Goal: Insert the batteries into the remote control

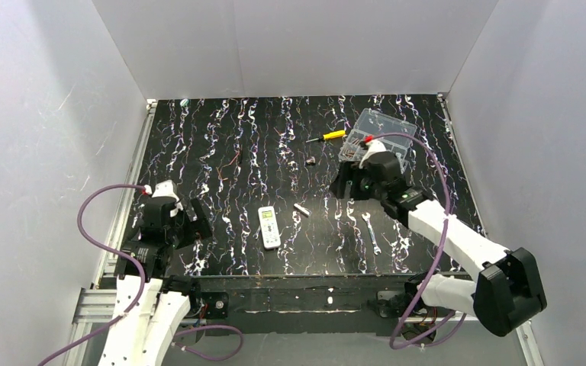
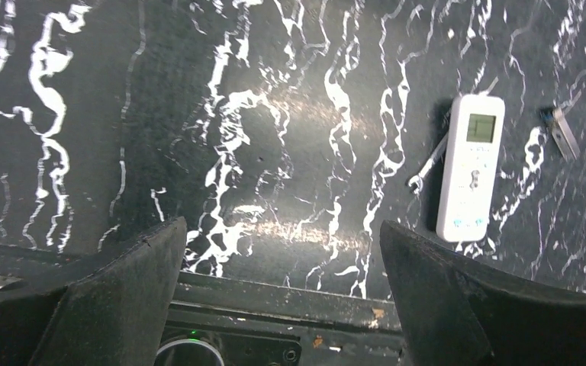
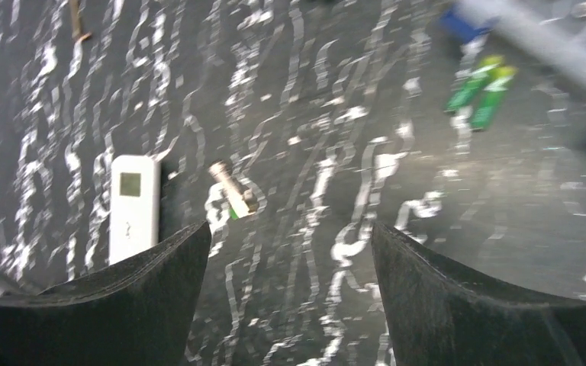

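Right wrist view puts the batteries (image 3: 482, 90) side by side on the counter (image 3: 313, 114), well apart from the remote (image 3: 133, 207); with right end effector (image 3: 290, 229) and left end effector (image 2: 282, 225) both wide and empty, a grab may pinch both or roll one away

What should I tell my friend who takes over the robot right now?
Left gripper: open, empty, over the table's near edge.
Right gripper: open, empty.
Remote control: face up mid-table, back hidden.
Batteries: two green ones side by side on the table, apart from the remote.
Done: nothing loaded yet.
Left: grab the batteries and fit them in.
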